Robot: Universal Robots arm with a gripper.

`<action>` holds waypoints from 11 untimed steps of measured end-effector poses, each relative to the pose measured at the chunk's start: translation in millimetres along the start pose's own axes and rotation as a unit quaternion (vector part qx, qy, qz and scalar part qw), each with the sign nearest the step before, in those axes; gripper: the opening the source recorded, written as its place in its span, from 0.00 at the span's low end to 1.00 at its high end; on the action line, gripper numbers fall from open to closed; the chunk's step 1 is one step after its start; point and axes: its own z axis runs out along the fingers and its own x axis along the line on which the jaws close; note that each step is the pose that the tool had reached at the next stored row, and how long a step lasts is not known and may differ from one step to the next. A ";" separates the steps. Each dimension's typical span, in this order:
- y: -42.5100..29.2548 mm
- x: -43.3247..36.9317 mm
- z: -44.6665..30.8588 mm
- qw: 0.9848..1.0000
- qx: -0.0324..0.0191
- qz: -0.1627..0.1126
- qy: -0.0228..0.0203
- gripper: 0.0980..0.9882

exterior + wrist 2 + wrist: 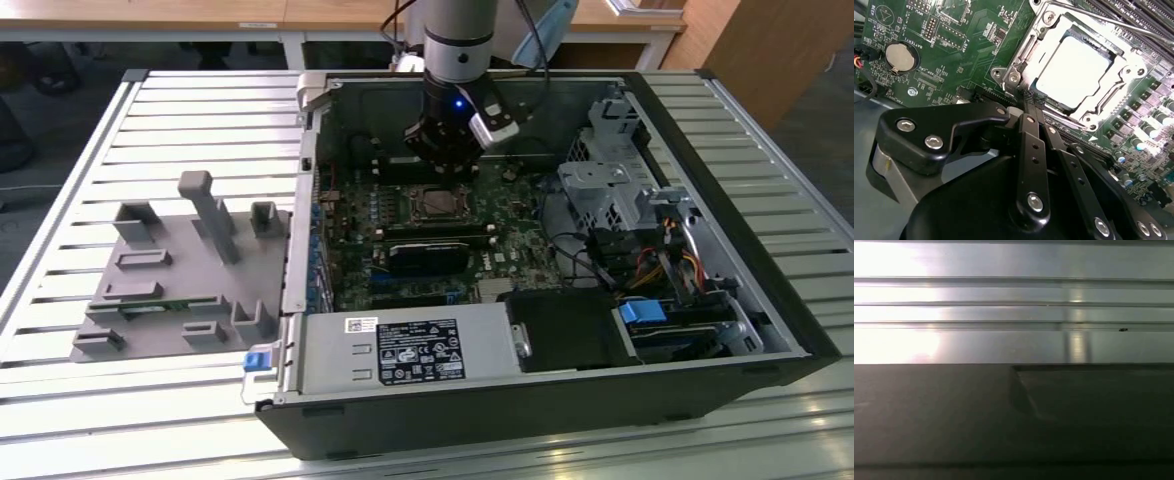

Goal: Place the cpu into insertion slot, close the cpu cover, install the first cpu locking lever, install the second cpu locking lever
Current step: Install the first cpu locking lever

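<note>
The cpu (1074, 72), a pale metal square, lies flat in the insertion slot (1013, 77) on the green board. The cpu cover (1106, 97), a silvery frame, lies down around it, with the chip showing through its window. A thin metal locking lever (1104, 22) runs along the far side of the socket. My gripper (1028, 102) is shut, its black fingers (1026, 130) pressed together, with the tips at the cover's near edge. In the exterior view the gripper (447, 165) hangs inside the open computer case just behind the cpu (434, 203).
A grey holder block (174, 270) stands on the slatted table at the exterior view's left. Inside the case are a black card (434, 250), a power supply (400, 350) and a drive cage (607, 190). A coin battery (900, 56) sits beside the socket.
</note>
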 end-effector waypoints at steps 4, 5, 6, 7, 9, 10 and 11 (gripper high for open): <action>0.6 0.0 1.4 1.000 0.001 0.000 0.000 0.01; 0.8 0.1 1.7 1.000 0.001 0.000 0.000 0.01; 0.9 0.1 2.0 1.000 0.002 0.000 0.000 0.01; 1.0 0.1 2.2 1.000 0.002 0.000 0.000 0.01; 1.1 0.1 2.3 1.000 0.001 0.000 0.000 0.01; 1.1 0.1 2.4 1.000 0.000 0.000 0.000 0.01; 1.2 0.1 2.4 1.000 -0.001 0.000 0.000 0.01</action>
